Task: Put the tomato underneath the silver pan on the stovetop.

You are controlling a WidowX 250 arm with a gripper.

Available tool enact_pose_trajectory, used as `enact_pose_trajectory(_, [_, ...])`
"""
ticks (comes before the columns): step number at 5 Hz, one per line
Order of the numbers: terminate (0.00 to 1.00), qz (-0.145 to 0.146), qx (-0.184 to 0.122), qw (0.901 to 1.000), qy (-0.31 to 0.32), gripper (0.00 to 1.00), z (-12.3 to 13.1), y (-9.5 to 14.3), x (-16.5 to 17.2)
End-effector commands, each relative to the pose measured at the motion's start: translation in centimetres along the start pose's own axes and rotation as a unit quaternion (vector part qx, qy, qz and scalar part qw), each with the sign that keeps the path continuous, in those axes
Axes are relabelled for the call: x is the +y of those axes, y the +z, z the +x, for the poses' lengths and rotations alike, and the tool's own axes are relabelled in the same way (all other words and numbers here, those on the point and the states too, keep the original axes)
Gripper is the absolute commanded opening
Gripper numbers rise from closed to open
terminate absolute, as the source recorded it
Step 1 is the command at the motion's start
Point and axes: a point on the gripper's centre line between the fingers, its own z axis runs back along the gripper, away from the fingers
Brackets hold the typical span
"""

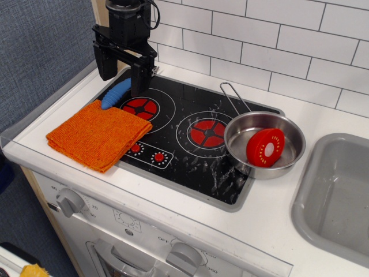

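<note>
The red tomato half (265,147) lies inside the silver pan (290,157), tilted, its cut face with pale centre toward me. The pan sits on the right end of the black stovetop (179,135), its wire handle (232,95) pointing to the back left. My gripper (121,76) hangs at the back left corner of the stovetop, far left of the pan. Its two black fingers are spread apart and empty, above a blue object (116,94).
An orange cloth (99,134) covers the stovetop's left front edge. The grey sink basin (337,193) is to the right of the pan. A white tiled wall runs behind. Oven knobs (70,201) are on the front panel below.
</note>
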Motion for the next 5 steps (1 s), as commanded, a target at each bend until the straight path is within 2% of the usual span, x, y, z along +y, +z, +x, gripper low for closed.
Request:
enact_pose_trajectory(1, [0.00, 0.000, 0.000, 1.0000, 0.000, 1.00, 0.0, 0.0, 0.0])
enact_pose_trajectory(2, [0.00, -0.004, -0.004, 0.9984, -0.056, 1.00, 2.3, 1.5, -4.4])
enact_pose_trajectory(4, [0.00, -0.011, -0.058, 0.9845, -0.165, 1.00, 5.8, 5.1, -13.9])
enact_pose_trajectory(5, [0.00, -0.010, -0.040, 0.9822, -0.183, 1.00, 6.5, 4.6, -18.9])
